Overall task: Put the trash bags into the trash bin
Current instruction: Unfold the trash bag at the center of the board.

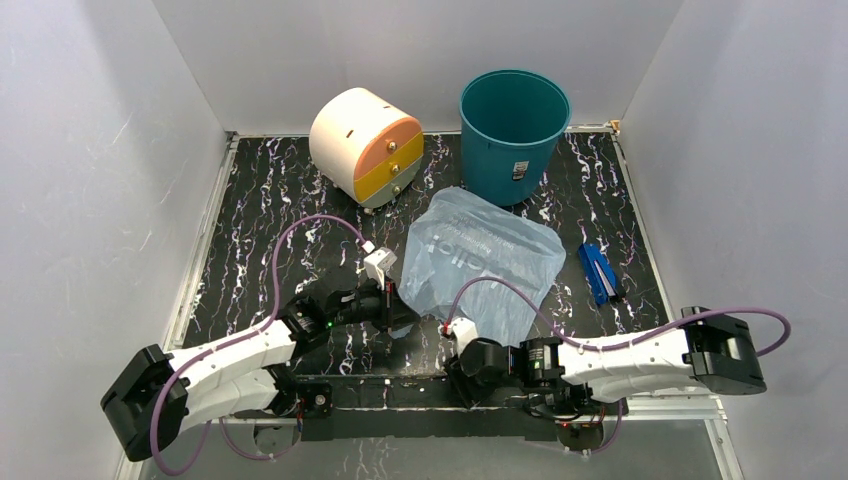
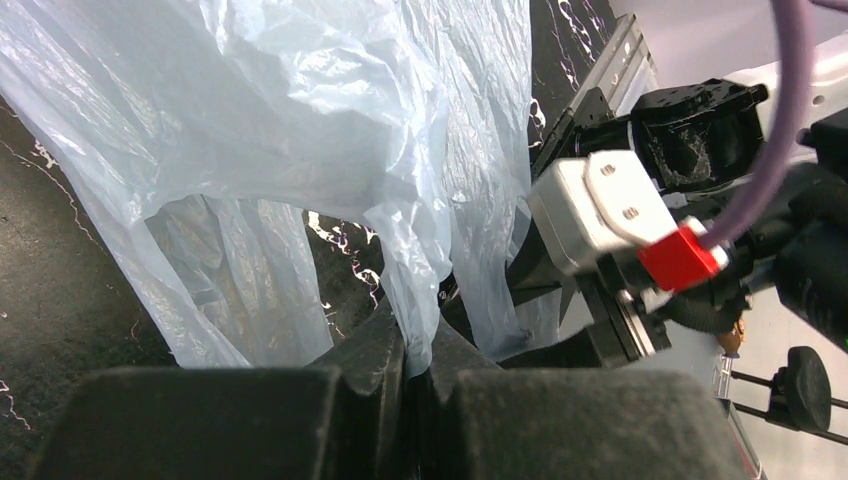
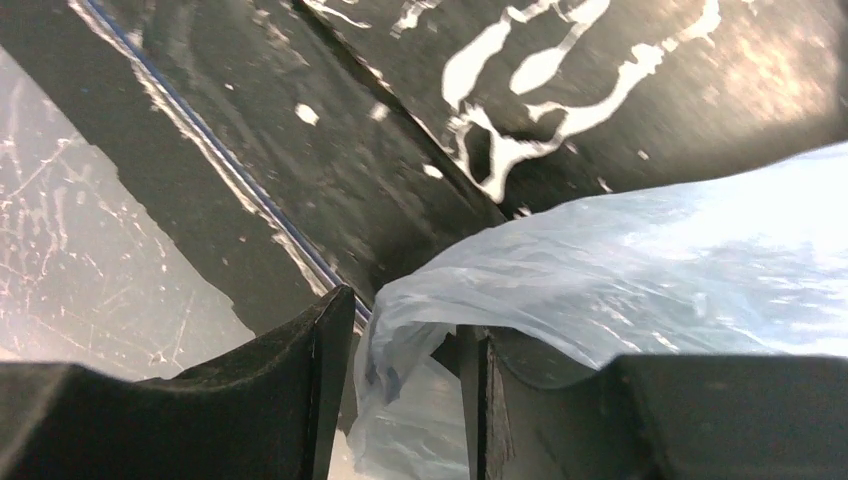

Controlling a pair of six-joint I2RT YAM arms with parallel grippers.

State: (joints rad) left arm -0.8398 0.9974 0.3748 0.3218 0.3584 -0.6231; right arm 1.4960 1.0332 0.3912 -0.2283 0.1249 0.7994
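Observation:
The pale blue translucent trash bag point(image 1: 485, 260) lies crumpled on the black marbled table point(image 1: 270, 200), in front of the upright teal trash bin point(image 1: 513, 135). My left gripper point(image 1: 392, 312) is at the bag's near left corner. In the left wrist view it point(image 2: 418, 340) is shut on a thin strip of the bag point(image 2: 300, 110), which hangs stretched above the jaws. My right gripper point(image 1: 452, 335) is at the bag's near edge. In the right wrist view its jaws point(image 3: 408, 330) stand apart with a fold of the bag point(image 3: 640, 260) lying between them and over the right finger.
A cream and orange drum-shaped box point(image 1: 367, 145) stands left of the bin. A small dark blue flat object point(image 1: 598, 272) lies right of the bag. White walls close in three sides. The right arm's wrist point(image 2: 610, 205) is close to my left gripper.

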